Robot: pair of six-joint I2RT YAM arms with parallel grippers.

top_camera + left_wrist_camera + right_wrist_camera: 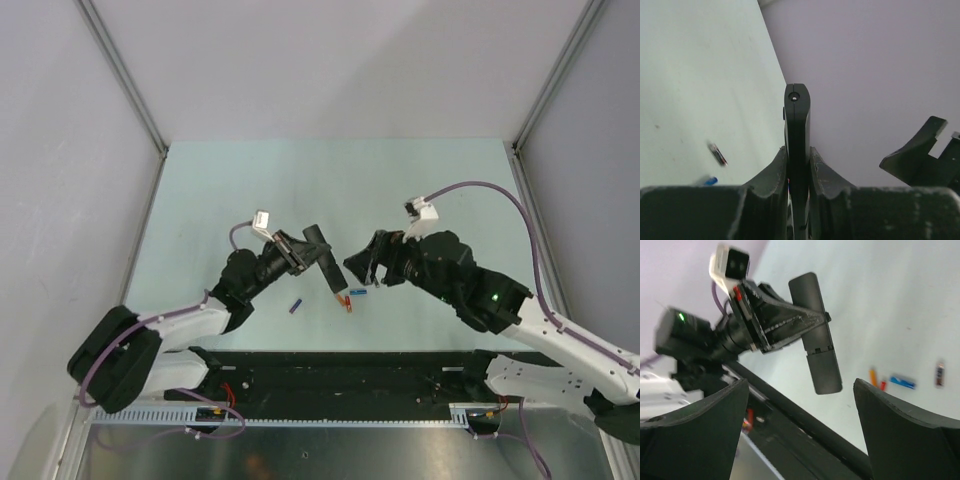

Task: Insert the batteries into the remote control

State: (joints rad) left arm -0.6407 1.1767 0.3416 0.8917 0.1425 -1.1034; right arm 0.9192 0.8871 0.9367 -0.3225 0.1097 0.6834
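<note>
My left gripper (303, 254) is shut on the remote control (324, 258), a slim black bar held above the table, lower end toward the front. In the left wrist view the bar (797, 120) stands edge-on between my shut fingers (771, 175). The right wrist view shows its flat face (818, 335). Two orange-red batteries (344, 300) lie on the table just below the bar's lower end; they also show in the right wrist view (873, 376). My right gripper (362, 266) is open and empty, just right of the bar, its fingers (910, 430) wide apart.
A small blue cylinder (358, 292) lies beside the batteries, and another purple-blue one (295, 306) lies to their left. A small dark piece (939, 373) lies further along. Grey walls enclose the pale green table (230, 190). A black rail (340, 370) runs along the near edge.
</note>
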